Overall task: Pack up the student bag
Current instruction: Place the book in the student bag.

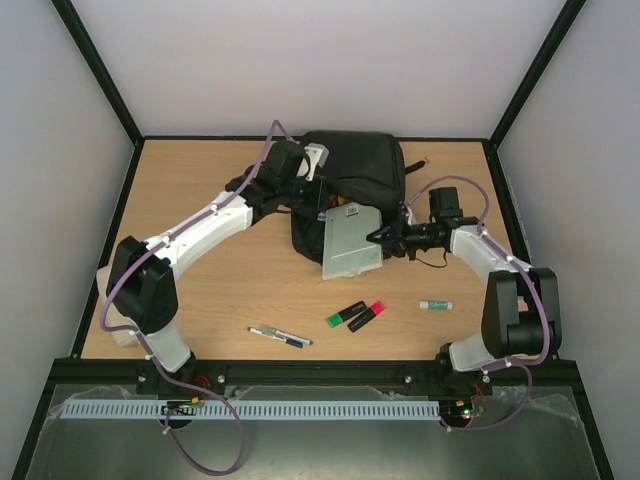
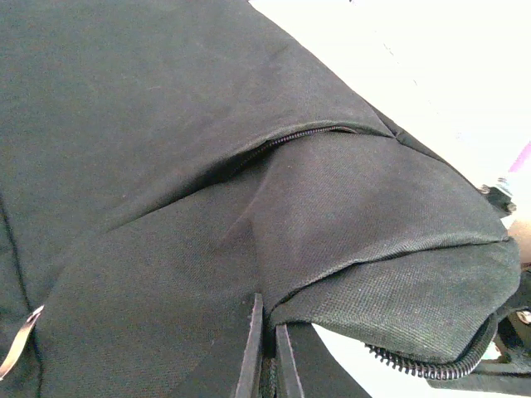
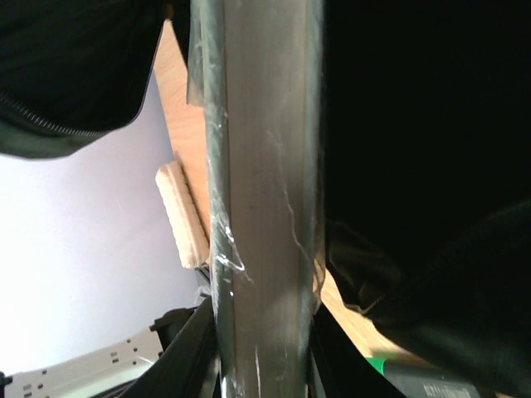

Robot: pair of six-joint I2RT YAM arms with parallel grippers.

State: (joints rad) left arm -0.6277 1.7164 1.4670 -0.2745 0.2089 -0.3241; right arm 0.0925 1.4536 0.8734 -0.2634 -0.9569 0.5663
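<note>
- I count one student bag (image 1: 355, 170), one grey flat pad (image 1: 350, 248), two highlighters (image 1: 345, 314) (image 1: 367, 316), two pens (image 1: 280, 337) and one white-and-green marker (image 1: 435, 305).
- The bag lies toward the desk's (image 1: 220, 290) far edge, with open wood to its left.
- My left hand (image 1: 305, 190) is clenched on the bag's fabric. My right hand (image 1: 383, 238) grasps the pad at the bag's near edge.

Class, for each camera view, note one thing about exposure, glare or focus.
Top external: even light, sharp, soft shadows. Left wrist: student bag fabric crisp, background upper right blown out white. Right wrist: grey wrapped slab close, soft, streaked with glare; right side nearly black.
</note>
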